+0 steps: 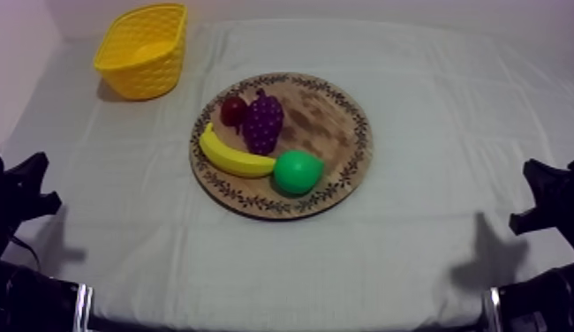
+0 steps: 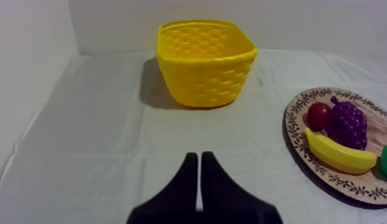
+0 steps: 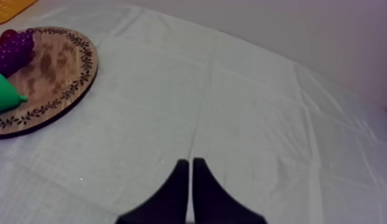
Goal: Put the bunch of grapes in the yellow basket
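Fruit on a round wooden board (image 1: 330, 124), seen from above. The board sat mid-table on a pale cloth (image 1: 432, 79). The bunch of grapes (image 1: 262, 122) lay on the board's left part, touching a small red fruit (image 1: 233, 110) and just beyond a banana (image 1: 233, 157). A green pear (image 1: 298, 171) rested at the banana's near end. The yellow basket (image 1: 149, 75) stood empty at the far left corner, well apart from the board, so the grapes had not yet been lifted.

From the left wrist, the left gripper (image 2: 199, 158) hung well above bare cloth. Its two black fingers were pressed together into a narrow wedge with nothing between them. It pointed toward the basket, and the board with its grapes lay apart from both. Being on the basket's side, this arm looked the better placed for the job.

From the right wrist, the right gripper (image 3: 188, 162) was likewise closed on nothing, over bare cloth and well apart from the board. Grapes and pear sat at the board's far side. A yellow scrap beyond them was probably the basket, though too little showed to be sure. Both parked, closed poses suggested the reach had not begun.
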Action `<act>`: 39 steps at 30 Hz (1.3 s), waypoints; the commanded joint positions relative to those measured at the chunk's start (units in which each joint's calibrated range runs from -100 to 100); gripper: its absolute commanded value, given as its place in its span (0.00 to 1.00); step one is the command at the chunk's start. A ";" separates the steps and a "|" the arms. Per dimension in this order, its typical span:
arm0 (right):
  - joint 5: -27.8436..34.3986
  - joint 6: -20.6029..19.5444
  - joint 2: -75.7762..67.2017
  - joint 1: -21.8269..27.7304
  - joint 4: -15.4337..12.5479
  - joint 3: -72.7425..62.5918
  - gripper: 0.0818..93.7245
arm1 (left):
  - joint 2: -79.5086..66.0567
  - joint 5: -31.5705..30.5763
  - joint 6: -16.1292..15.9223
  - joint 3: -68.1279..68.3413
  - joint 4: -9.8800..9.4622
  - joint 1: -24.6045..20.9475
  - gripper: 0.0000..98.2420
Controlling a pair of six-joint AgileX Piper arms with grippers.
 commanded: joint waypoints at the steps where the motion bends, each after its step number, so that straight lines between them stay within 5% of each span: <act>1: -0.09 -0.01 0.00 0.02 0.00 -0.01 0.00 | 0.00 0.01 -0.81 0.03 -0.02 -0.01 0.00; 27: -0.09 -0.01 0.00 0.02 0.00 -0.01 0.00 | 0.00 1.15 0.38 -0.90 -0.43 -0.58 0.00; 39: -0.09 -0.01 0.00 0.02 0.00 -0.01 0.00 | 8.85 17.37 -0.83 -32.33 -0.69 1.15 0.00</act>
